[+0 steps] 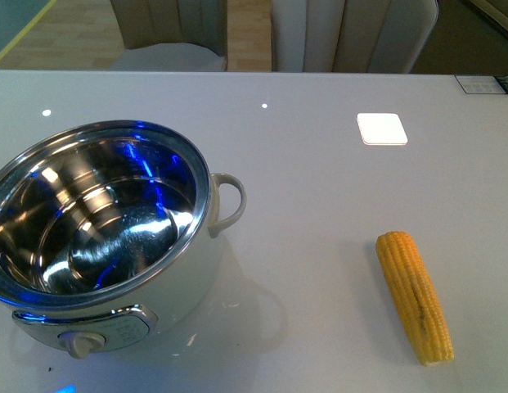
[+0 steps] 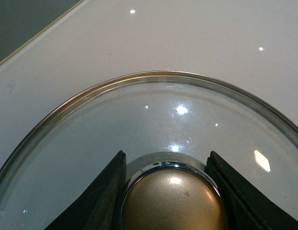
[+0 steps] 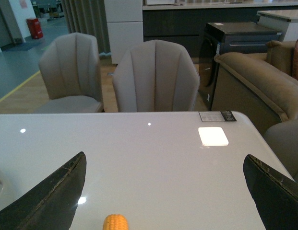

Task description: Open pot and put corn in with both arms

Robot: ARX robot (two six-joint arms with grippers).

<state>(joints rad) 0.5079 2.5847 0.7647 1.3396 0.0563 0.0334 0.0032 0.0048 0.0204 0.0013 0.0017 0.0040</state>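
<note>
Now the left gripper (image 2: 166, 155) clamps the gold knob (image 2: 172, 201) of a round glass lid (image 2: 91, 129); the right gripper (image 3: 164, 158), jaws spread wide, hangs near the yellow corn cob (image 3: 115, 223).

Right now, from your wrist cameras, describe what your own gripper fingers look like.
Only the fingers show; neither arm appears in the front view. The left gripper has two matte black, wedge-shaped fingers with flat inner faces. The right gripper has two black fingers tapering to points, their edges scuffed pale. No cables, markings or labels are visible.
</note>
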